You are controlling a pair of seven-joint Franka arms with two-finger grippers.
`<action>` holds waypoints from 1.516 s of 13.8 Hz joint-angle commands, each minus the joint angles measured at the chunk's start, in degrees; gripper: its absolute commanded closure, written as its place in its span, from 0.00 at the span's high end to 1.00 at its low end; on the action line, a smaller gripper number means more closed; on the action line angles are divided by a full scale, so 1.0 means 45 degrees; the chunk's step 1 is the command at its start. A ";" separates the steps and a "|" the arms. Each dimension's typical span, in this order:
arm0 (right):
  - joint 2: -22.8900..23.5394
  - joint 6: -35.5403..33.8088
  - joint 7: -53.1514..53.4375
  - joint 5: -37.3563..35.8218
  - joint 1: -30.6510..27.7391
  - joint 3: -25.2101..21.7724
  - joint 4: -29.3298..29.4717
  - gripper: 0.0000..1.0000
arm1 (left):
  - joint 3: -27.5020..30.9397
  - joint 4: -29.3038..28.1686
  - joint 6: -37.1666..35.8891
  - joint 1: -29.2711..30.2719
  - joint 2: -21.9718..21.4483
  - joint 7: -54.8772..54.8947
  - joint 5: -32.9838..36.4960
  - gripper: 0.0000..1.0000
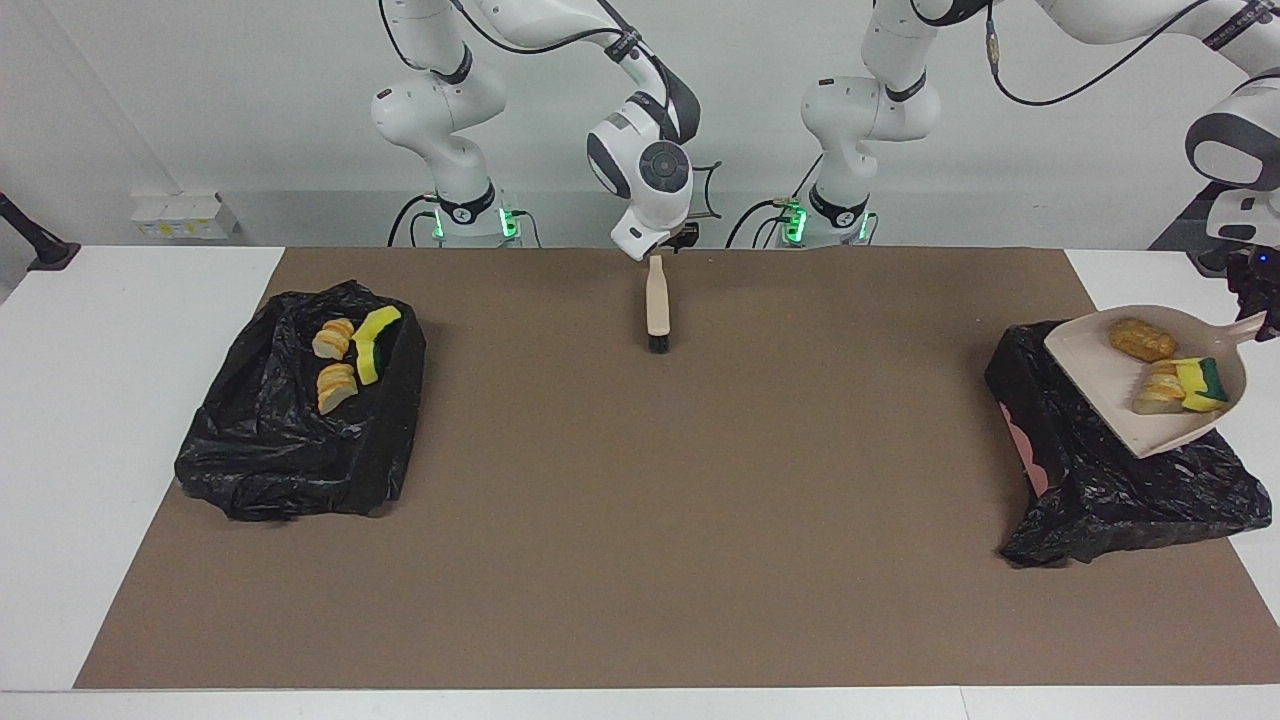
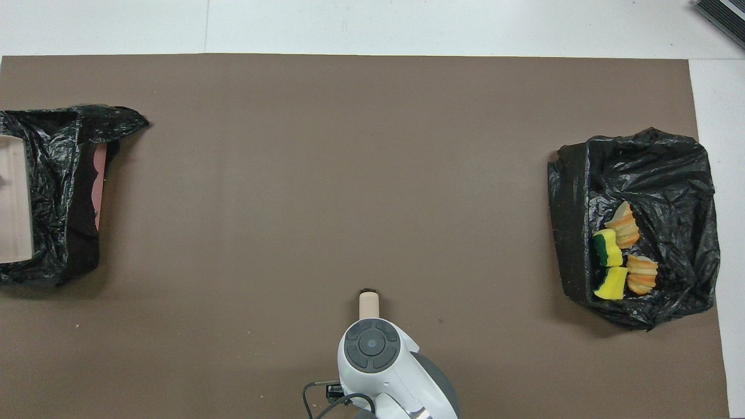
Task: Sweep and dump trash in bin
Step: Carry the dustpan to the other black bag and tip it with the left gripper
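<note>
Facing view first: nearest the robots, the brush (image 1: 657, 305) lies at a low slant on the brown mat (image 1: 640, 520), bristles down. The right tool (image 1: 677, 237) waits right at the top of its handle, and I cannot tell whether it grips the brush or has let go. Toward the left arm's end of the bench (image 1: 90, 450), the left tool (image 1: 1262, 320) is pinched on the handle of the dustpan (image 1: 1110, 385). The pan hangs raised over the black-bagged bin (image 1: 1100, 480) at that end. It carries three pieces of trash: a tan chunk (image 1: 1141, 340), a yellow-and-green sponge (image 1: 1200, 377) and a layered bread piece (image 1: 1156, 390), all bunched toward the handle end. The step in hand, as I read it, is the dump. I would bring the pan's open lip well inside the bag's mouth and only then roll the wrist slowly, so the pieces slide off the lip rather than bounce onto the mat. I would also keep the pan clear of the loose plastic, since snagging it could drag the bin. From overhead I see no trash in the visible part of that bin. The other bagged bin (image 1: 290, 450), at the right arm's end, holds four pieces (image 1: 350, 355): two sponges and two bread chunks.
</note>
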 commanded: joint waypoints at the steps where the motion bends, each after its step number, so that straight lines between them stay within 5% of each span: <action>1: 0.0617 0.0355 -0.0086 -0.0187 -0.0176 0.0017 0.0755 1.00 | -0.0087 0.0438 0.0218 -0.0029 0.0298 0.0238 0.2067 0.00; 10: 0.0834 0.1100 -0.0494 -0.4795 -0.4334 -0.0119 0.3155 1.00 | -0.2236 0.1453 -0.2183 -0.0050 0.0064 -0.1833 0.7173 0.00; 12: 0.0503 0.0632 -0.1759 -0.5381 -0.4493 -0.1072 0.3529 1.00 | -0.2236 0.1531 -0.2456 -0.0088 -0.0150 -0.1833 0.7525 0.00; 17: 0.0130 -0.1865 -0.4534 -0.5658 -0.4532 -0.3747 0.5576 1.00 | -0.2917 0.2371 -0.3509 -0.0108 -0.0269 -0.1930 0.7061 0.00; 21: -0.1214 -0.3293 -0.7970 -0.5405 -0.4590 -0.5780 0.6089 1.00 | -0.3855 0.1925 -0.4934 -0.0128 -0.0697 -0.3196 0.4195 0.00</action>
